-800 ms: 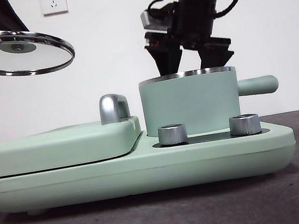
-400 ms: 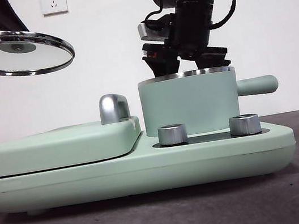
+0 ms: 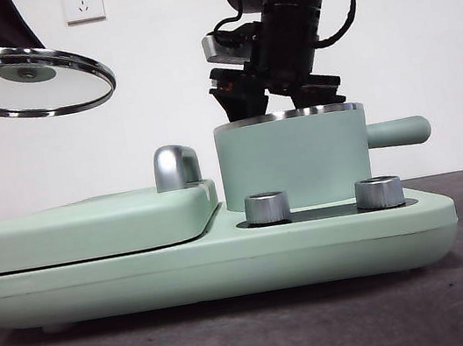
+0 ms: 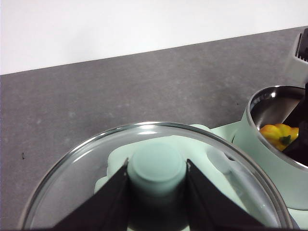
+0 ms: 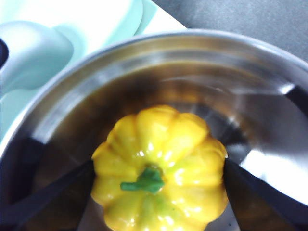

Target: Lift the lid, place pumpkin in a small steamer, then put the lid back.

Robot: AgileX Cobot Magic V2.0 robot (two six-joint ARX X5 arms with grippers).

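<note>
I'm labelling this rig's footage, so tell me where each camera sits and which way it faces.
Front view: low at table height, looking level at the small steamer; the right gripper dips into it, and the lid hangs high.
Left wrist view: above the lid, whose knob the left gripper clamps.
Right wrist view: looking down into the steamer at the pumpkin, black jaws either side.
Both wrist views share the pumpkin.

The right hand (image 3: 271, 102) blocks the small steamer (image 3: 294, 167) mouth at frame centre, while the held lid (image 3: 22, 81) occupies the upper left.
</note>
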